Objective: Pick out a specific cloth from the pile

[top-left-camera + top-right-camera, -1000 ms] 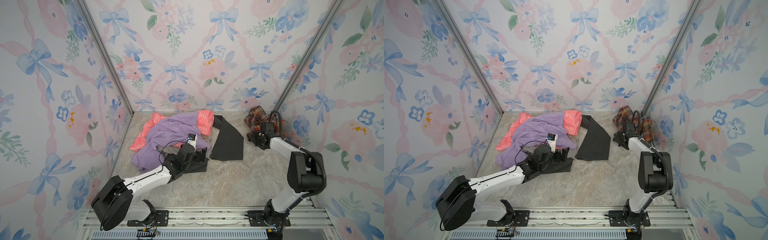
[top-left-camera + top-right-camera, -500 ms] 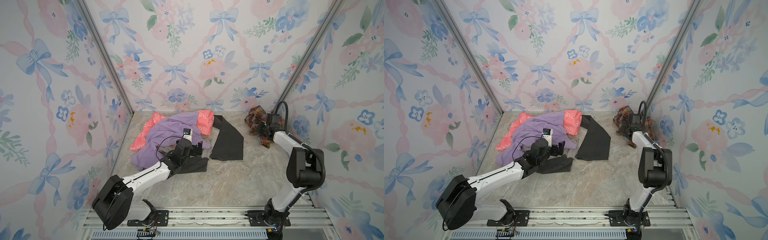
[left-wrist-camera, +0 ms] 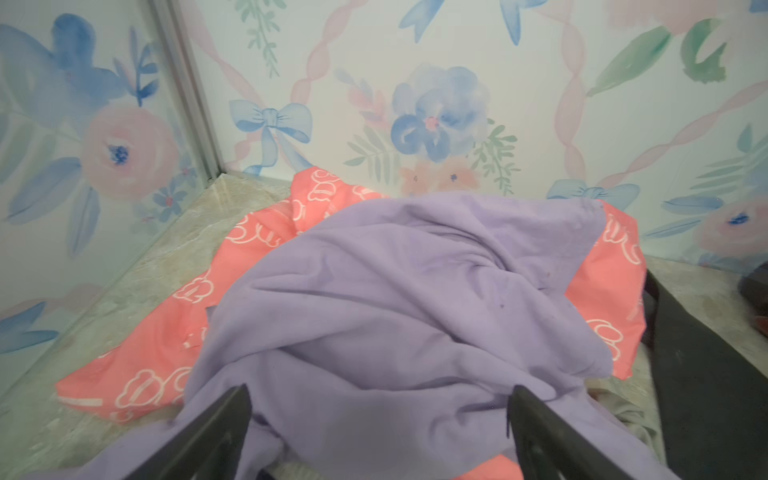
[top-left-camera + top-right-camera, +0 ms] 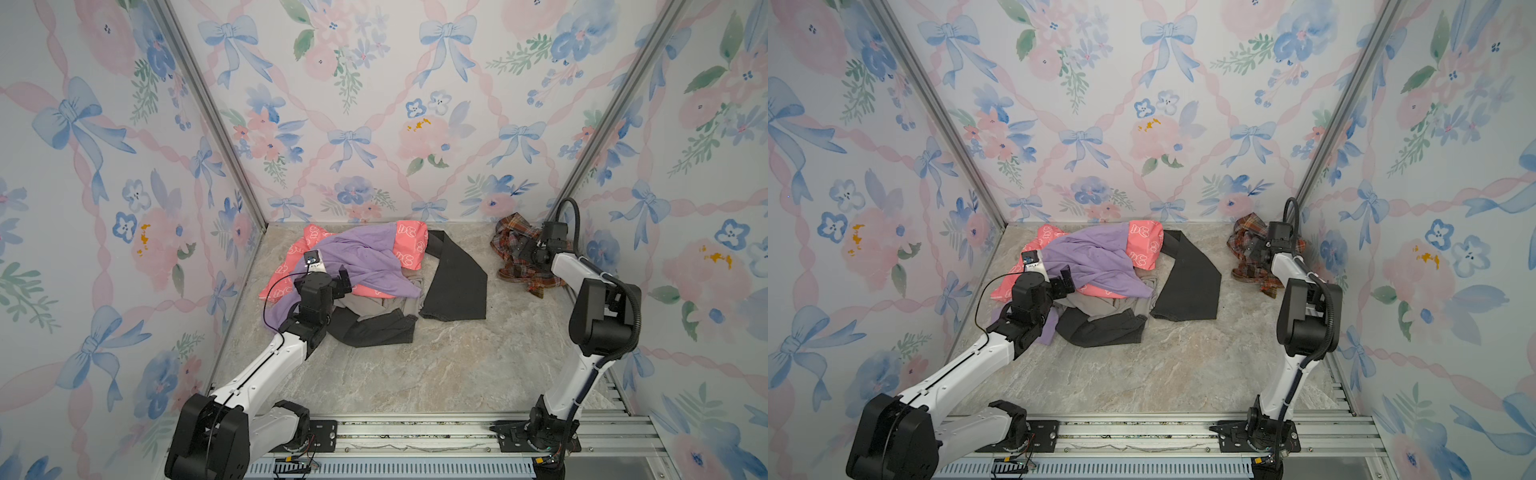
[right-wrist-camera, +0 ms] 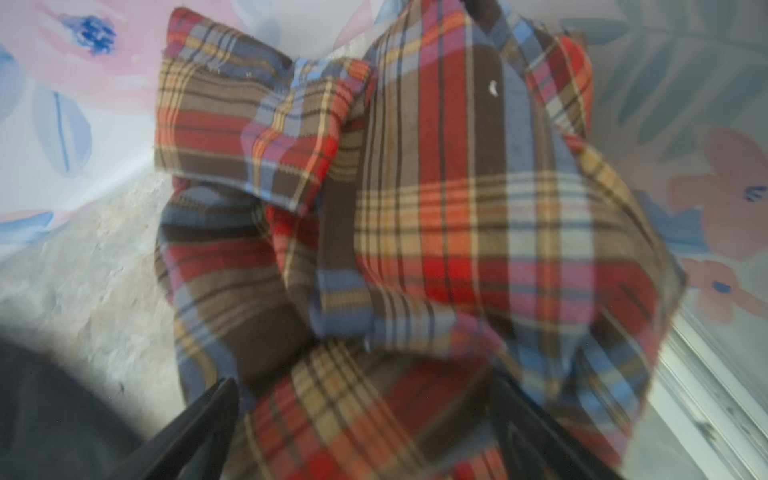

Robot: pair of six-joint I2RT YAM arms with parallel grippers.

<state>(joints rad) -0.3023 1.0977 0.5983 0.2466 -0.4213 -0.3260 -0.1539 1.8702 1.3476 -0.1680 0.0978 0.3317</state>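
The plaid shirt [image 4: 519, 259] lies crumpled in the far right corner of the table [image 4: 415, 365], well apart from the pile [image 4: 409, 249], with the right gripper [image 5: 361, 395] holding its jaws spread wide around the folds (the left gripper [image 3: 378, 399] gapes empty over the lilac garment [image 3: 415, 311]), so the separating looks done and the next move calls for withdrawing without snagging.

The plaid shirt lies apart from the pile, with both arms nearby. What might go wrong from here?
1. The right gripper has open jaws straddling the plaid shirt, which lies bunched in the far corner. A grip there may catch only a thin fold and slip.
2. The left gripper hovers with open jaws well above the lilac garment on the pile. Coming down and closing there could snag the wrong cloth.
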